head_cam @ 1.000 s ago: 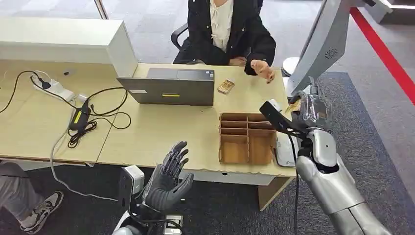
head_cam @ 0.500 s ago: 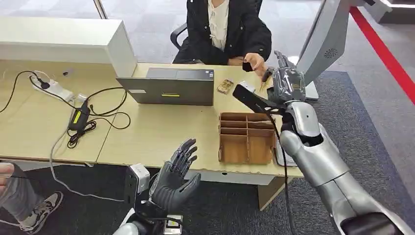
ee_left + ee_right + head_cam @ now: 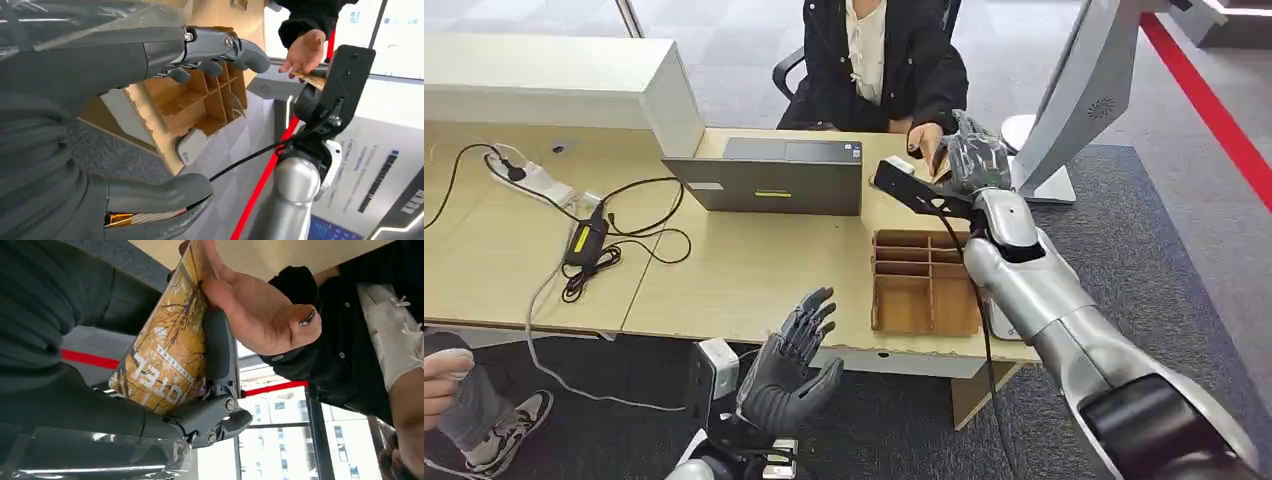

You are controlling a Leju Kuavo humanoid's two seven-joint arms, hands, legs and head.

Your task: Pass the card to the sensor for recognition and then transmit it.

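Note:
My right hand (image 3: 974,155) reaches over the desk's far edge and holds a yellow printed card (image 3: 165,350) between thumb and fingers (image 3: 216,345). A seated person's hand (image 3: 250,305) grips the card's other end. The left wrist view shows the card (image 3: 310,77) meeting that person's hand (image 3: 305,47). Low in front of the desk, my left hand (image 3: 789,360) is raised with its fingers (image 3: 215,45) spread and holds nothing. A white flat device (image 3: 996,322) lies on the desk to the right of the wooden box, partly hidden by my right arm.
A wooden divided box (image 3: 924,282) stands near the desk's front edge under my right forearm. A grey laptop (image 3: 774,175) sits mid-desk, cables and a power strip (image 3: 534,180) to the left. A white monitor stand (image 3: 1084,90) rises at the right. Another person's hand (image 3: 444,375) shows at the left edge.
My right arm swung from beside the white device at the desk's right end towards the seated person, whose hand closed on the card. My left hand barely moved.

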